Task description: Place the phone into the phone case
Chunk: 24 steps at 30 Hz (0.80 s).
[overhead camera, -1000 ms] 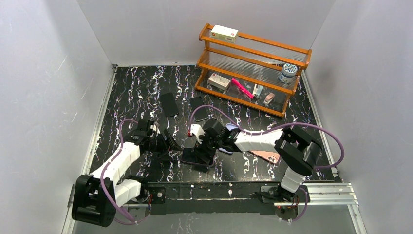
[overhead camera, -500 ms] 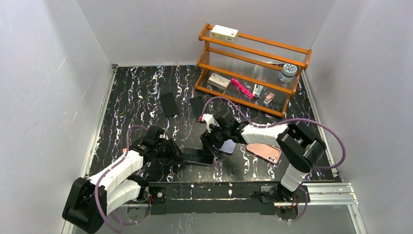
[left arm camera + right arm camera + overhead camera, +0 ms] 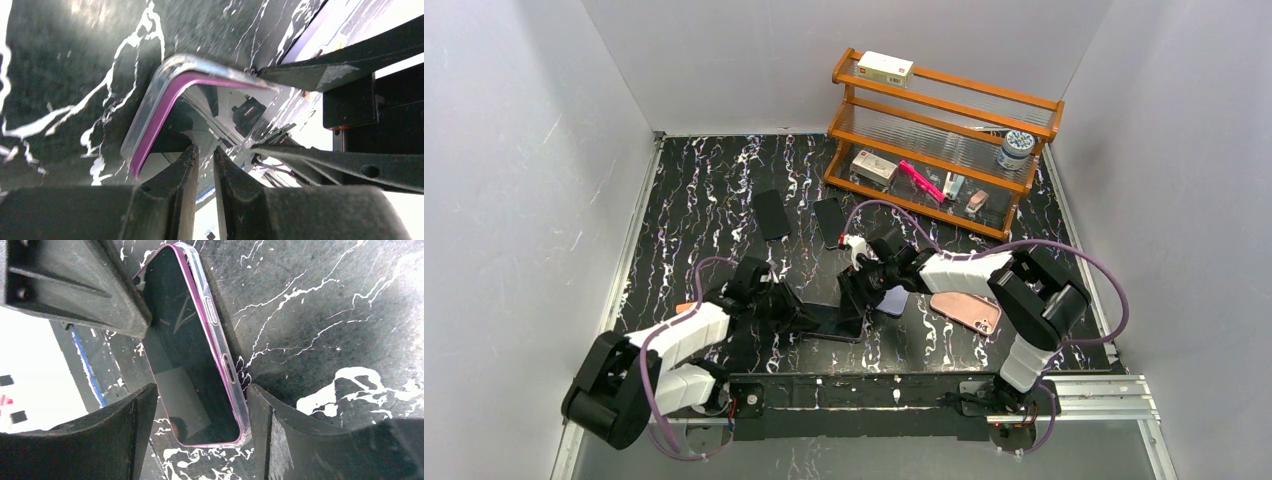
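The phone [image 3: 832, 322] has a dark screen and a magenta rim. It lies face up on the black marbled table, seated in the clear phone case [image 3: 212, 315]. My right gripper [image 3: 200, 412] is open and straddles one short end of the phone [image 3: 185, 355]. Its right finger [image 3: 285, 435] stands close beside the case edge. From the opposite end, my left gripper [image 3: 205, 155] has its jaws drawn almost together, with only a thin slit and nothing between them. Its tips are at the cased phone's [image 3: 165, 95] screen. In the top view the left gripper [image 3: 796, 318] and right gripper [image 3: 854, 295] flank the phone.
A rose-gold phone [image 3: 965, 311] and a lavender one [image 3: 891, 301] lie just right of the right gripper. Two dark phones [image 3: 771, 214] [image 3: 829, 221] lie farther back. A wooden shelf [image 3: 944, 100] holding small items stands at the back right. Grey walls enclose the table.
My left arm has reached right to the phone and drawn its jaws together. My right gripper has turned at the phone's far end and narrowed a little.
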Each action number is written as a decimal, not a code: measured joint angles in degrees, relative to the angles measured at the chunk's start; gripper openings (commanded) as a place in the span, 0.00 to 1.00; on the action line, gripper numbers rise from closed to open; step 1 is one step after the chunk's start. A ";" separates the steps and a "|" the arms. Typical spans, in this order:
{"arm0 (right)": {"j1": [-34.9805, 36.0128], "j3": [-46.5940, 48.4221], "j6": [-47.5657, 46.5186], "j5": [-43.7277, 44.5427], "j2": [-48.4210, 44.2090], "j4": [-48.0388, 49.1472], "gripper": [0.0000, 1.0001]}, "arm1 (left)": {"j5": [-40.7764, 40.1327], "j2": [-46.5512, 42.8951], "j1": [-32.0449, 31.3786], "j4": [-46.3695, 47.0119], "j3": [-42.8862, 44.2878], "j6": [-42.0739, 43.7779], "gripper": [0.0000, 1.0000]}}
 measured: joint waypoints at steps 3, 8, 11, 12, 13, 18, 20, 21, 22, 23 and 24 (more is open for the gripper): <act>-0.44 -0.28 3.04 -1.36 0.17 0.55 0.70 | -0.96 3.69 -0.02 0.46 2.86 1.92 0.16; -0.42 -1.31 8.31 -5.60 0.85 1.86 0.65 | -1.81 7.28 -0.02 1.38 5.44 4.15 0.15; -0.42 -1.31 11.04 -7.58 2.40 2.73 0.64 | -2.03 7.08 -0.04 1.55 5.27 4.70 0.16; -0.44 -1.31 12.02 -8.37 2.93 3.30 0.63 | -2.05 6.84 -0.04 1.62 5.07 4.76 0.18; -0.44 -1.31 12.74 -8.76 3.23 3.58 0.63 | -2.05 6.58 -0.04 1.55 4.96 4.81 0.23; -0.42 -1.31 14.99 -9.18 3.91 4.31 0.63 | -3.45 3.98 -0.11 -3.26 6.86 6.43 0.50; -0.42 -1.31 15.45 -8.92 3.91 4.31 0.63 | -5.20 3.39 -0.17 -8.66 10.08 8.15 0.54; -0.39 -1.31 15.74 -8.81 3.91 4.28 0.63 | -5.60 3.21 -0.17 -9.94 10.82 8.66 0.55; -0.39 -1.31 16.04 -8.63 3.91 4.26 0.63 | -6.25 2.82 -0.15 -12.85 12.33 9.57 0.57; -0.37 -1.31 16.20 -8.52 3.91 4.26 0.63 | -6.54 2.27 -0.17 -14.56 13.16 10.21 0.57; -0.37 -1.31 16.35 -8.31 3.91 4.26 0.63 | -6.82 1.33 -0.20 -16.61 13.90 10.88 0.58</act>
